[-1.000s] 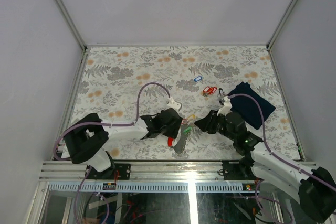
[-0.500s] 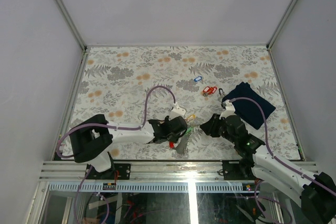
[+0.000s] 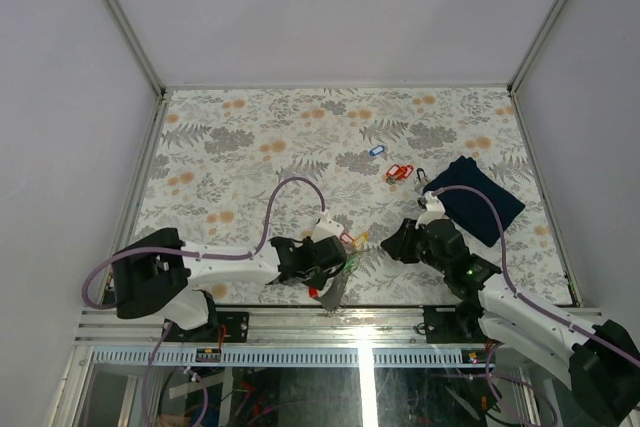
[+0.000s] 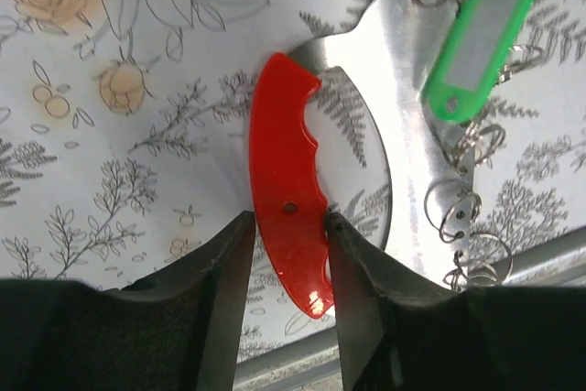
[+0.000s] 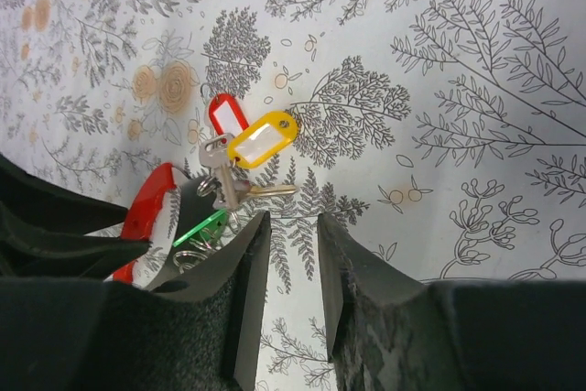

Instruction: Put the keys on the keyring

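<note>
Left gripper (image 4: 288,226) clamped on the red handle (image 4: 286,162) of one metal blade (image 4: 394,70), beside the bunched keys (image 5: 222,180): we count one green tag (image 4: 476,43), one yellow tag (image 5: 261,141) and one red tag (image 5: 224,114). Right gripper (image 5: 291,226) narrowly parted, holding nothing. Farther off, one blue-tagged key (image 3: 376,150) and one navy cloth (image 3: 480,197).

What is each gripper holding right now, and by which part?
The left gripper pinches the red-handled metal tool by its red handle. The right gripper holds nothing; its jaws stand apart with nothing between them.
</note>
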`<act>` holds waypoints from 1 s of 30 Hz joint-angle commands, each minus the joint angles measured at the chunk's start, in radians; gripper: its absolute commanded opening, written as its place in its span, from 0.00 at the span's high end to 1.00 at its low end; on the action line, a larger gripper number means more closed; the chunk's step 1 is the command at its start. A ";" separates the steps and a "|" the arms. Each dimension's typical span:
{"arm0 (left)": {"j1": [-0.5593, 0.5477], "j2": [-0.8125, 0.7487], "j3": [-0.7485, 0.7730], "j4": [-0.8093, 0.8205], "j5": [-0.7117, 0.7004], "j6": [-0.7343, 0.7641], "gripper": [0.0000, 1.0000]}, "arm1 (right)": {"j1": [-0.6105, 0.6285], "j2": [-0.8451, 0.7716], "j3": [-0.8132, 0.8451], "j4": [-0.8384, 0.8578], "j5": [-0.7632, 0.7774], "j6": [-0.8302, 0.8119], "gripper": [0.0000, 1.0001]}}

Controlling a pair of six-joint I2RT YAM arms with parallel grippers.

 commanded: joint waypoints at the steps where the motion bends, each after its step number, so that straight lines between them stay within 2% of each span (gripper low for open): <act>1: -0.054 0.009 -0.090 -0.170 0.046 -0.065 0.62 | -0.003 0.032 0.031 0.049 -0.035 -0.042 0.66; 6: -0.084 0.007 -0.108 -0.157 0.033 -0.105 0.60 | -0.003 0.108 0.056 0.140 -0.188 -0.065 0.65; 10: -0.084 0.004 -0.098 -0.155 0.017 -0.106 0.60 | 0.002 0.262 0.102 0.179 -0.300 -0.057 0.68; 20: -0.085 -0.029 -0.124 -0.166 0.009 -0.122 0.60 | 0.038 0.495 0.185 0.182 -0.290 -0.026 0.74; 30: -0.085 -0.026 -0.125 -0.179 0.005 -0.127 0.60 | 0.043 0.712 0.297 0.339 -0.250 -0.032 0.73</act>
